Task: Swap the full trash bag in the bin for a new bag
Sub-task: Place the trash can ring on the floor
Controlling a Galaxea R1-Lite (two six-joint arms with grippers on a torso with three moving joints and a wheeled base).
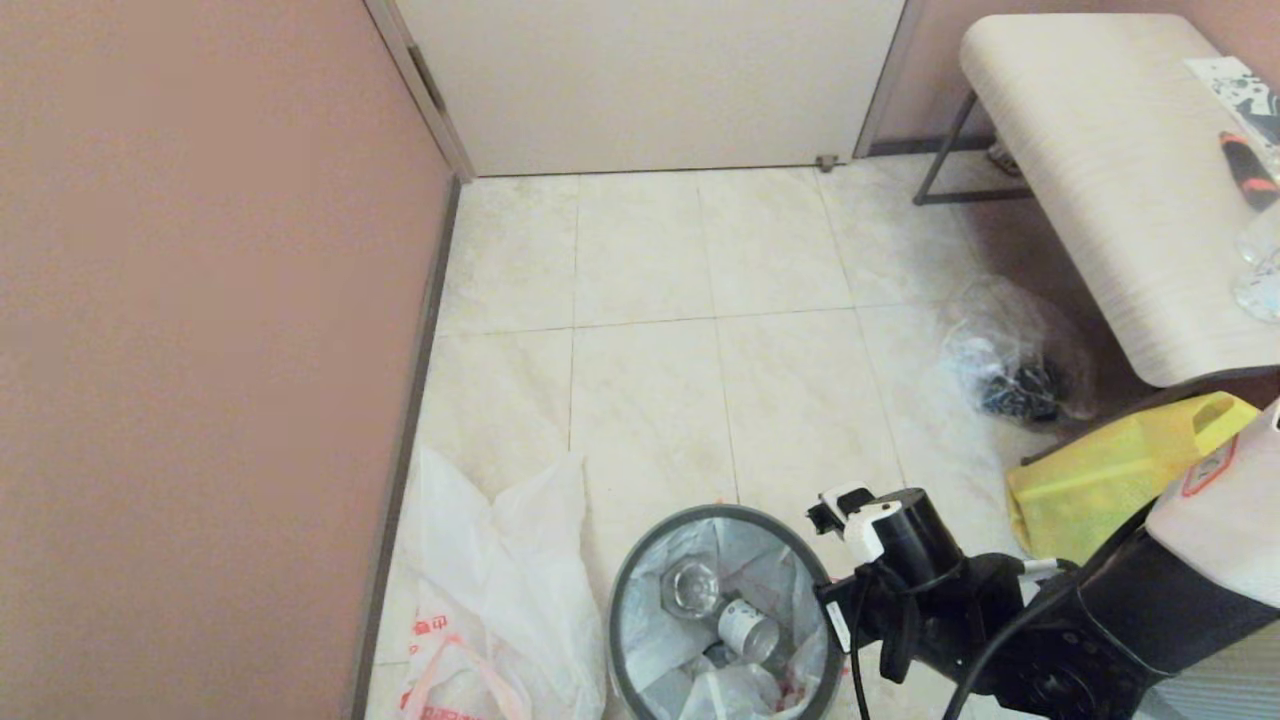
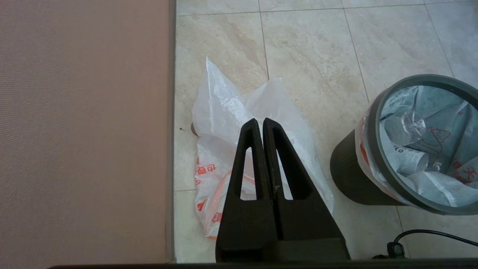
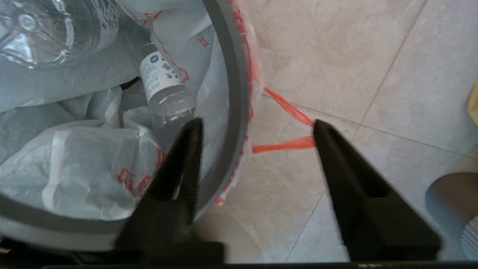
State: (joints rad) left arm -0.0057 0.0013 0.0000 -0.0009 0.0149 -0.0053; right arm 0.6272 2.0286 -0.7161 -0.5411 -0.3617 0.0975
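The bin (image 1: 618,600) stands on the floor tiles with its dark grey rim hoop (image 3: 237,74) on. Inside it is the full trash bag (image 1: 660,645), white with orange-red print, holding clear bottles (image 3: 164,89). My right gripper (image 3: 257,123) is open and straddles the bin's right rim, one finger inside and one outside. The outer fingertip touches the bag's orange handle (image 3: 283,145), which hangs over the rim. The limp new bag (image 1: 520,590) lies by the wall, left of the bin. My left gripper (image 2: 260,121) hovers shut and empty above the new bag (image 2: 224,112).
A pink wall (image 1: 200,350) runs along the left, with a door (image 1: 650,80) at the back. On the right are a pale table (image 1: 1100,170), a clear bag with dark contents (image 1: 1020,365) and a yellow tote bag (image 1: 1120,480). Bare tiles lie beyond the bin.
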